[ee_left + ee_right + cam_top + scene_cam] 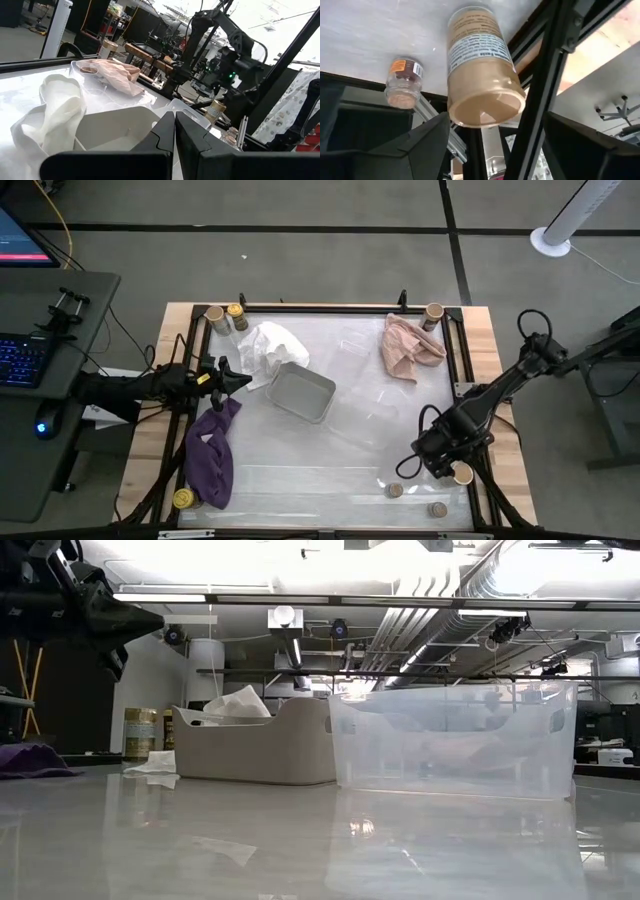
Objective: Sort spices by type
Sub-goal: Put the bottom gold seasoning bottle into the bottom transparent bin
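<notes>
The table (pixel 330 480) is a pale glossy sheet framed in wood, standing on grey workshop floor with desks and a fan stand round it.

At the near right corner the right gripper (pixel 447 463) stands wide open around a tan-topped jar (pixel 462 473), fingers on both sides and not yet pinching; whether the jar is touched I cannot tell. Its label carries fine print, too small to read. Beside it sit two tiny jars (pixel 395 491) and (pixel 438 509), probably the start of a group (one has an orange label, unreadable). A yellow-lidded jar (pixel 182 499) waits at the near left corner by the purple cloth (pixel 210 455).

Mid-table lies the grey tray (pixel 300 392); the left gripper (pixel 237 379) hangs shut and empty beside the white cloth (pixel 270 348).

Farthest off, a tan-topped jar (pixel 214 314) and a yellow-lidded jar (pixel 237 312) stand together, another tan-topped jar (pixel 433 313) by the pink cloth (pixel 408 346): types still scattered.
</notes>
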`<state>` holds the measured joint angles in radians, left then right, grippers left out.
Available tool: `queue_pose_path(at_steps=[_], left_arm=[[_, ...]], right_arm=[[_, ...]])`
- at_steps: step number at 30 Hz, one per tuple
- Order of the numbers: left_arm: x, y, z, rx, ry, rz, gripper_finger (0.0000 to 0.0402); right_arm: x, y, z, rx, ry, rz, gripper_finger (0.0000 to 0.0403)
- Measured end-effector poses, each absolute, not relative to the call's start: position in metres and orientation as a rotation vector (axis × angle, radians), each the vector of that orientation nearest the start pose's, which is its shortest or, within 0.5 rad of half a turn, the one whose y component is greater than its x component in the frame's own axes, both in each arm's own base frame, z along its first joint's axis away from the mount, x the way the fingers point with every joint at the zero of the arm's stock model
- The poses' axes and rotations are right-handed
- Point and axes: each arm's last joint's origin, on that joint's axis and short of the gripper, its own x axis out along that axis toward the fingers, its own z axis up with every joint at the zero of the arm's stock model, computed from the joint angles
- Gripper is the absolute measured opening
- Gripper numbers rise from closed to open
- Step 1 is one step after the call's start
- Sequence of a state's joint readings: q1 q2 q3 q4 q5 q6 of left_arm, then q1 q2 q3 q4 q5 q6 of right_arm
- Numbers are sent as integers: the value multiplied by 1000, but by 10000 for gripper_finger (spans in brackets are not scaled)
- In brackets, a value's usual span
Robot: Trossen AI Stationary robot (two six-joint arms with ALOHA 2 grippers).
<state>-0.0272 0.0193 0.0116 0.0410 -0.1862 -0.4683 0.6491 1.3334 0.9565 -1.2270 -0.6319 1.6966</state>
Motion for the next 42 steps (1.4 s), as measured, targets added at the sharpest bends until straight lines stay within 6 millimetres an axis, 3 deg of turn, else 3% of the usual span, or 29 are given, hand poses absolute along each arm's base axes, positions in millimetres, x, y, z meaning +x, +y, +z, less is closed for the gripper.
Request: queue_pose_path(at_steps=[28, 38, 42], left_arm=[[98, 3, 170, -471, -70, 148, 3], [98, 3, 170, -471, -70, 148, 3], [98, 3, 170, -471, -70, 148, 3]], right_arm=[[140, 135, 187, 1080, 2158, -541, 316], [140, 136, 187, 1068, 2186, -462, 272], [146, 140, 199, 1059, 2179, -349, 272]])
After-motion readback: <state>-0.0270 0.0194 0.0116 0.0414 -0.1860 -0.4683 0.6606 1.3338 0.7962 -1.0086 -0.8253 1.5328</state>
